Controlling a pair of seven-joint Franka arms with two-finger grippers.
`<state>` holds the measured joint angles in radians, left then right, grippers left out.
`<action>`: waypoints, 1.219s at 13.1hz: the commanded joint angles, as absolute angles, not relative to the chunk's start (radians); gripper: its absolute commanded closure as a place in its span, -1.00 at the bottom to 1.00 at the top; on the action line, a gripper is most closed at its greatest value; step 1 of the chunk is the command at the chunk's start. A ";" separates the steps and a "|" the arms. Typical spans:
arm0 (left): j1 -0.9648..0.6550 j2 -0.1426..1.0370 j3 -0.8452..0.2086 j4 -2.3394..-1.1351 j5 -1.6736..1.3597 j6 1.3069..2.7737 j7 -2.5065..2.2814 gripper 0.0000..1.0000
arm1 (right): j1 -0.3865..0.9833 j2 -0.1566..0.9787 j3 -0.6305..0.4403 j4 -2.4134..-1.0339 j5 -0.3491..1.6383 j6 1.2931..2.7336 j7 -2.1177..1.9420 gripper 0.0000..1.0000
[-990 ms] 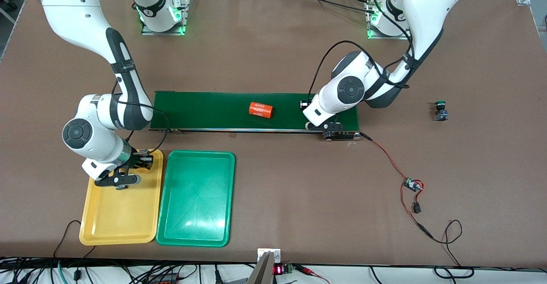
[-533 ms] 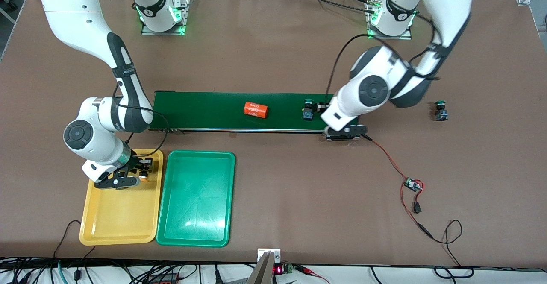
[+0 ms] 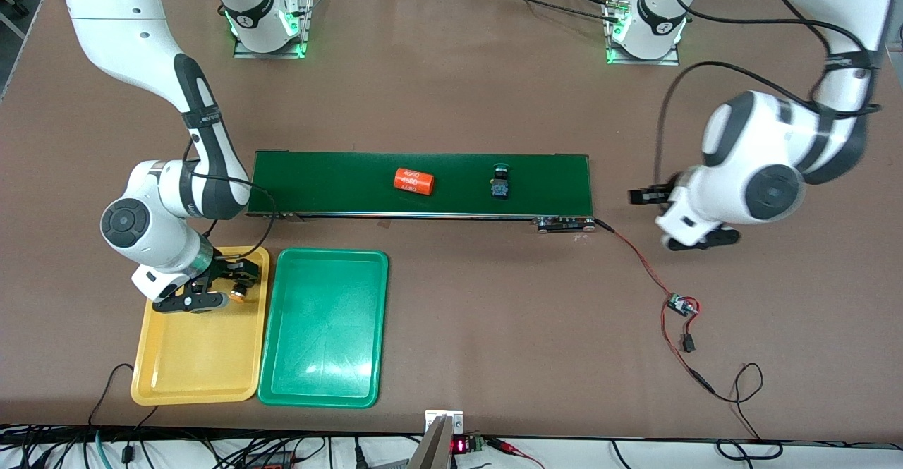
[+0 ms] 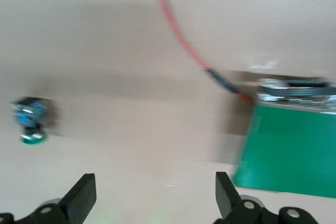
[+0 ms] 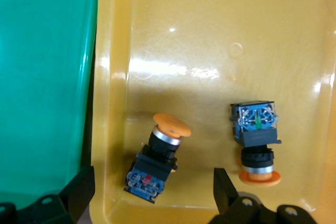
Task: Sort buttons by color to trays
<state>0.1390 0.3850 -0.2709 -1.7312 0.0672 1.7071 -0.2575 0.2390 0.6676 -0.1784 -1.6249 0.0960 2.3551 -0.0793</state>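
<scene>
Buttons (image 5: 160,158), two orange-capped with black-and-blue bodies, lie in the yellow tray (image 5: 220,35).
Right gripper (image 5: 149,192) above them is open; left gripper (image 4: 152,198) open over the desk (image 4: 131,51), its green button (image 4: 30,119) blurred.

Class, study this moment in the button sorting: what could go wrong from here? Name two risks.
1. The green button lies on the conveyor belt near the orange cylinder; a pick there might catch the cylinder.
2. The two orange-capped buttons lie tipped in the yellow tray under the open right hand; lifting carelessly might knock them.
</scene>
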 commanded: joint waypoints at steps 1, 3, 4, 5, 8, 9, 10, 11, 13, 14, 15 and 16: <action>0.136 0.385 -0.122 -1.761 0.080 1.707 -0.038 -1.00 | 0.230 0.606 -0.167 -1.614 0.095 2.255 -0.086 -1.00; 0.146 0.403 -0.051 -1.787 0.129 1.762 0.001 -1.00 | 0.232 0.554 -0.169 -1.612 0.095 2.157 -0.081 -1.00; 0.150 0.422 -0.016 -1.802 0.139 1.797 0.002 -1.00 | 0.230 0.525 -0.167 -1.612 0.095 2.113 -0.081 -1.00; 0.155 0.436 0.017 -1.836 0.140 1.848 0.005 -1.00 | 0.229 0.490 -0.169 -1.612 0.095 2.065 -0.081 -1.00; 0.184 0.437 0.058 -2.021 0.140 2.157 0.095 -1.00 | 0.233 0.398 -0.167 -1.605 0.062 1.929 -0.094 -1.00; 0.184 0.439 0.069 -2.060 0.138 2.211 0.106 -1.00 | 0.235 0.365 -0.163 -1.605 0.016 1.880 -0.094 -1.00; 0.183 0.439 0.069 -2.068 0.138 2.217 0.116 -0.99 | 0.233 0.330 -0.161 -1.603 -0.021 1.827 -0.094 -1.00; 0.183 0.440 0.069 -2.081 0.138 2.217 0.142 -0.97 | 0.232 0.296 -0.158 -1.605 -0.032 1.794 -0.091 -1.00; 0.172 0.446 0.071 -2.130 0.138 2.215 0.156 -0.63 | 0.227 0.229 -0.155 -1.615 -0.034 1.717 -0.084 -1.00; 0.169 0.446 0.071 -2.144 0.138 2.207 0.163 -0.38 | 0.218 0.191 -0.137 -1.635 -0.034 1.695 -0.083 -1.00; 0.163 0.448 0.072 -2.146 0.138 2.197 0.185 -0.18 | 0.178 0.139 -0.097 -1.673 -0.034 1.686 -0.081 -1.00; 0.161 0.448 0.081 -2.145 0.138 2.194 0.207 0.06 | 0.128 0.108 -0.048 -1.696 -0.034 1.677 -0.084 -1.00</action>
